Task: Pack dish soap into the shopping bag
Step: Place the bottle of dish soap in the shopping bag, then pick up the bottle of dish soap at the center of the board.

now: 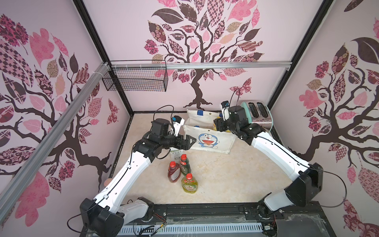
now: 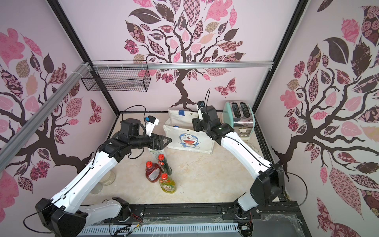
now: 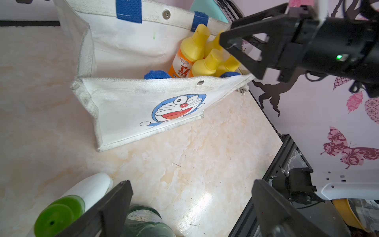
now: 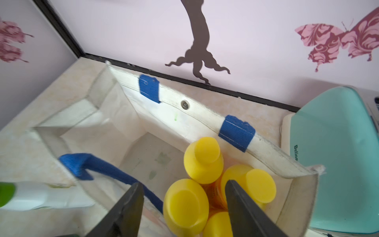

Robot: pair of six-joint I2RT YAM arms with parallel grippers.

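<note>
**Yellow caps fill one end of the bag; four bottles wait outside**

Four orange bottles (image 4: 203, 160) stand upright inside the shopping bag (image 1: 223, 143). They are crowded into the end nearest the toaster (image 1: 258, 112), which leaves the other end bare for more. The bag sits open-mouthed by the back edge of the tabletop (image 1: 225, 180). The right gripper (image 4: 183, 183) hangs over that cluster with its jaws parted to either side of one yellow cap, touching neither side of it, so it carries nothing. The left gripper (image 1: 189, 142) is spread wide just off the bag's other end, above the white bottle (image 3: 90, 188) with the green cap, which is probably the next pick. In front of it, toward the front edge of the surface, the dark green bottle (image 1: 184, 164), red bottle (image 1: 173, 172) and yellow-green bottle (image 1: 189, 183) stand close together. All three are upright and look easy to take from above.
</note>
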